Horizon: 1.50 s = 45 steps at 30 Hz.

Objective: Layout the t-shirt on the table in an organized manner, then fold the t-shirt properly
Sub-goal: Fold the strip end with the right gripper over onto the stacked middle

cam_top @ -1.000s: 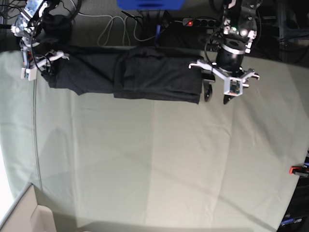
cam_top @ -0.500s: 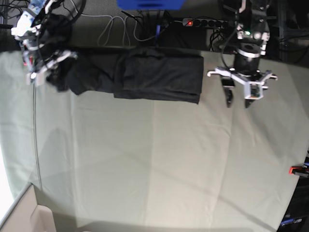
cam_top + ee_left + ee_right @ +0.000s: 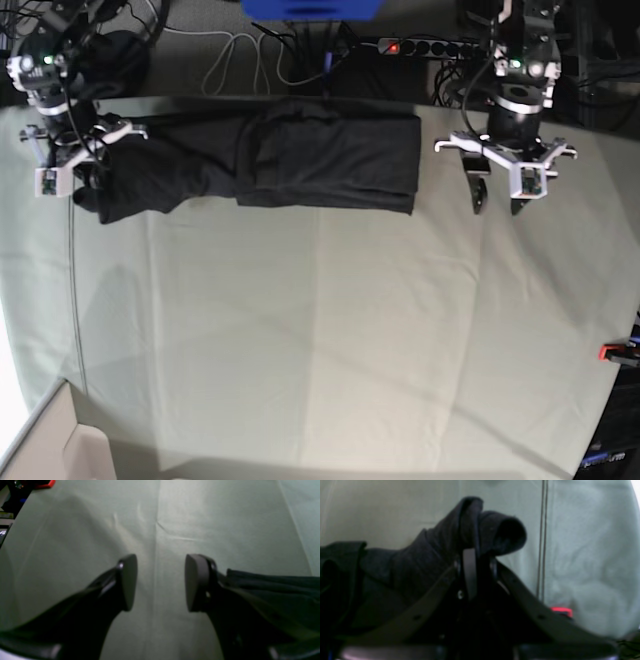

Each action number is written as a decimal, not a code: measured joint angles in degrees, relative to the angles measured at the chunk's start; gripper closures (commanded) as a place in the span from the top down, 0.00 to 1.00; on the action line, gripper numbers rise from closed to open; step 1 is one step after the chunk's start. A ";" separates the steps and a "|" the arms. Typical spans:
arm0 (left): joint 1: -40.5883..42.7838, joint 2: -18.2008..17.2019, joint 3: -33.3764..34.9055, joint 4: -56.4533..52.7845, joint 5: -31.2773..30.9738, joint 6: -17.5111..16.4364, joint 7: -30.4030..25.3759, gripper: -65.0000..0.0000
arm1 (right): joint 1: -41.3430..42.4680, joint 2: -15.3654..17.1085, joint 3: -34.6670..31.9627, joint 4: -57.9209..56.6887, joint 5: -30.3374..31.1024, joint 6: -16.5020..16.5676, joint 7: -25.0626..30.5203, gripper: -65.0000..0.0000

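While the t-shirt lies as a long dark band across the far edge of the table, one end of it is lifted and clamped in the right gripper, seen at the left of the base view. In the right wrist view the jaws are pressed tightly together on a bunched roll of charcoal fabric, which hangs over the fingertips and hides part of what lies beyond them. A seam in the table covering is seen running past the gripper, and a small red clamp shows just beyond one finger.

The left gripper, at the right of the base view, is held just beside the other end of the shirt, not touching it. Its jaws are spread apart and nothing is held between them; only creased pale green cloth is seen in the gap. The shirt's folded edge is partly hidden behind one finger.

Behind the table, a power strip with a red light, loose cables and a blue object are visible. Another red clamp is fixed at the table's right edge
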 measured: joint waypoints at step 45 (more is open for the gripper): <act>7.52 0.83 -15.06 -2.47 -0.17 -0.17 -0.04 0.46 | -2.75 0.83 -52.24 -2.89 0.07 -0.15 0.68 0.00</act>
